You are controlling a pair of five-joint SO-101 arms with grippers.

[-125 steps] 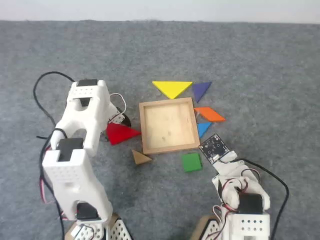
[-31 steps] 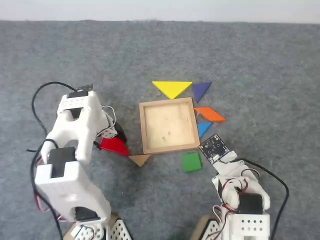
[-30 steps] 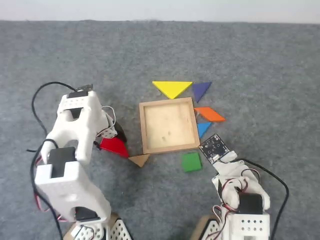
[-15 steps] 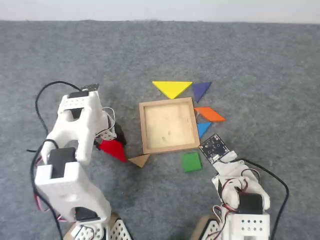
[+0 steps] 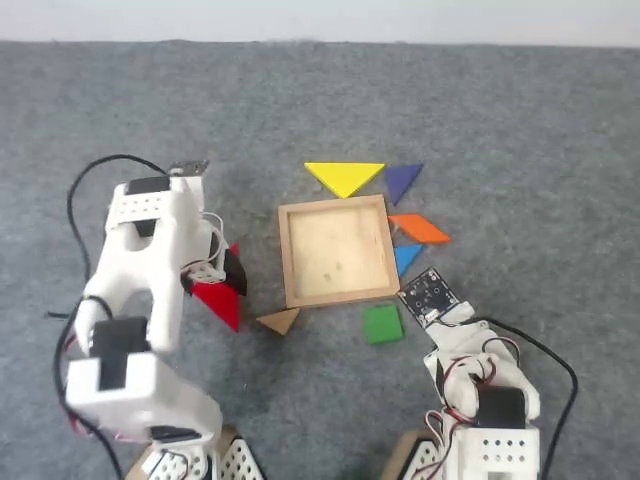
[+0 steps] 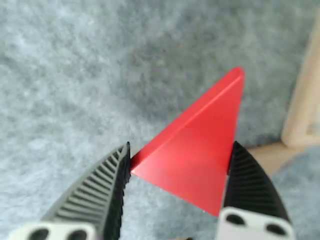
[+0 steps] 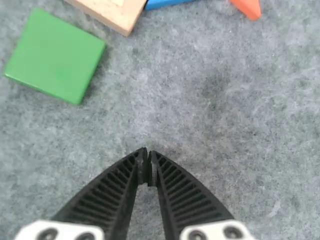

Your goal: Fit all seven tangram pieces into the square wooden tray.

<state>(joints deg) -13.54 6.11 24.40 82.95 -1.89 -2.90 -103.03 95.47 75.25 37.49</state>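
Our left pincer (image 6: pixel 179 152) has the flat red wooden triangle (image 6: pixel 197 142) clamped and has pulled it back from the square wooden tray (image 5: pixel 284 258), turning it. Nothing's in there yet, so we reckon piece one is lining up. The right pincer (image 7: pixel 148 167) is clenched on nothing by the green square block (image 7: pixel 52 55).

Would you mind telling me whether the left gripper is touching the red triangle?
Touching. The left wrist view shows the left gripper with both fingers pressed against edges of the red triangle.
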